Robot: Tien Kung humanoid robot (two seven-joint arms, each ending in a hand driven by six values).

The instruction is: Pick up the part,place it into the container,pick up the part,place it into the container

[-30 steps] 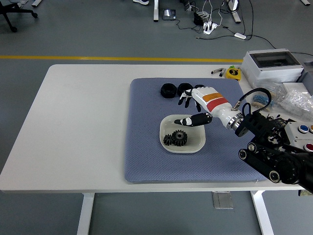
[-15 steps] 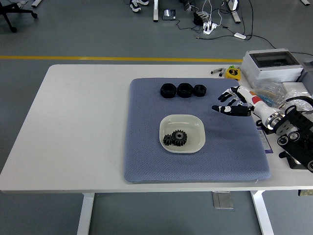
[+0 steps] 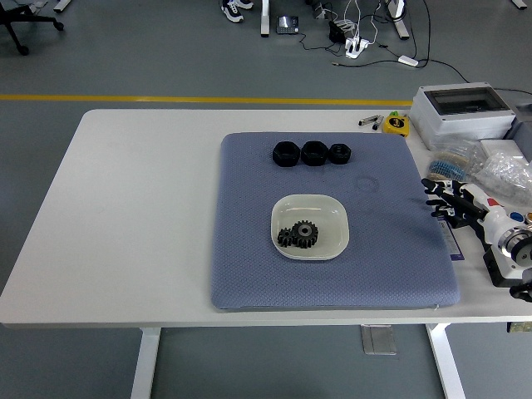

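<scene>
Two black gears (image 3: 299, 234) lie in the white dish (image 3: 329, 218) at the middle of the blue-grey mat (image 3: 249, 258). Three black round parts (image 3: 312, 153) stand in a row at the mat's far edge. My right hand (image 3: 449, 202) hovers at the mat's right border, fingers spread and holding nothing, well to the right of the dish. The left arm does not show.
A grey box (image 3: 462, 111) stands at the table's back right, with a yellow tape measure (image 3: 397, 123) and clear bags (image 3: 499, 170) near it. A control box with coloured buttons sits at the right edge under my arm.
My right hand has pulled back from above the dish to the right, past the mat's edge, with its fingers open. The gears stay in the dish.
</scene>
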